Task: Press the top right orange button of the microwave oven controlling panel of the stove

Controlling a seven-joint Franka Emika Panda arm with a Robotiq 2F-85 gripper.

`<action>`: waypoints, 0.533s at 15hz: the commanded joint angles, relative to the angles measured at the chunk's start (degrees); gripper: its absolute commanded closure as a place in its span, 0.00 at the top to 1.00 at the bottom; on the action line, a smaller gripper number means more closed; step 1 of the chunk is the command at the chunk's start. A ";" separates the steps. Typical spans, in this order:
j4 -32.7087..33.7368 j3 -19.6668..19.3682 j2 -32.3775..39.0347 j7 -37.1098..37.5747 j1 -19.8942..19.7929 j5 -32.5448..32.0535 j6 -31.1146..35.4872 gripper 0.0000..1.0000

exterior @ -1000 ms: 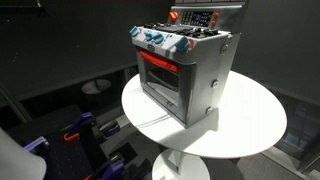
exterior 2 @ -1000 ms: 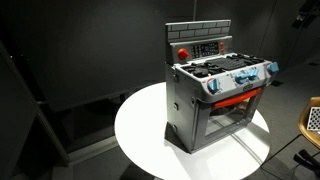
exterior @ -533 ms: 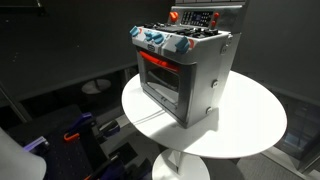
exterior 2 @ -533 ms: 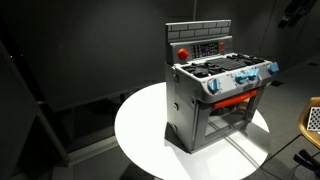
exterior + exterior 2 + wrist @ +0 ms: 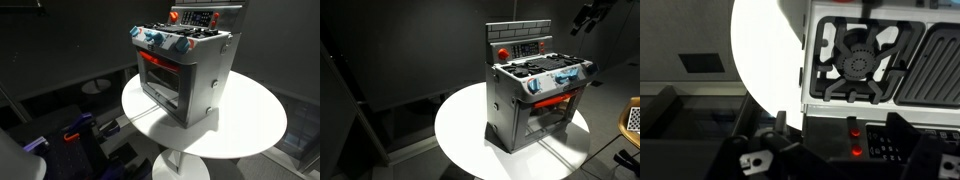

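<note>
Nearest the camera in an exterior view, blue and purple clutter [image 5: 78, 130] lies low in the dim foreground; what it is cannot be told. Above it stands a round white table [image 5: 250, 125], brightly lit in a dark room. The stove [image 5: 190, 75] sits on the table toward one side. Its oven door handle is red-orange, and blue knobs [image 5: 160, 40] run along the front edge.

In the wrist view, the dark fingers [image 5: 752, 155] stand wide apart with nothing held. Beyond them is a black burner of the stove top, with the white tabletop showing beside it.

The panel [image 5: 525, 47] is set in the stove's raised back wall. The gripper [image 5: 588, 16] hangs high and off to the side of that wall, well apart from the panel. Behind everything are dark walls [image 5: 400, 50].
</note>
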 commanded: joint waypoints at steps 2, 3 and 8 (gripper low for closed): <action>1.38 2.56 4.58 10.94 -1.18 -6.55 5.73 1.00; 1.69 2.77 5.57 12.99 -1.18 -7.87 6.80 1.00; 4.08 2.97 9.95 20.16 -0.75 -13.38 9.59 1.00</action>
